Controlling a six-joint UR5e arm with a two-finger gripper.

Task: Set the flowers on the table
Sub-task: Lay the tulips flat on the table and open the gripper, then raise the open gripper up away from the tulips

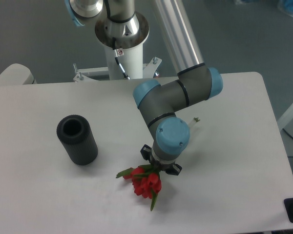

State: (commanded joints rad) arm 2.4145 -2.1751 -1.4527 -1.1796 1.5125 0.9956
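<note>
Flowers (145,183) under hand (158,170), mid-table (234,195), vase (77,139) apart leftward

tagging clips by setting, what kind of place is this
Probably a robotics lab or test bench: an arm on a pedestal at a bare white table, grey floor behind, and only props in view, a black vase and red flowers.

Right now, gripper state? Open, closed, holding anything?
Gripper: fingers hidden under the wrist, so open or closed cannot be told. It sits right over the flowers, low over the table, but whether it holds them cannot be told either.
</note>
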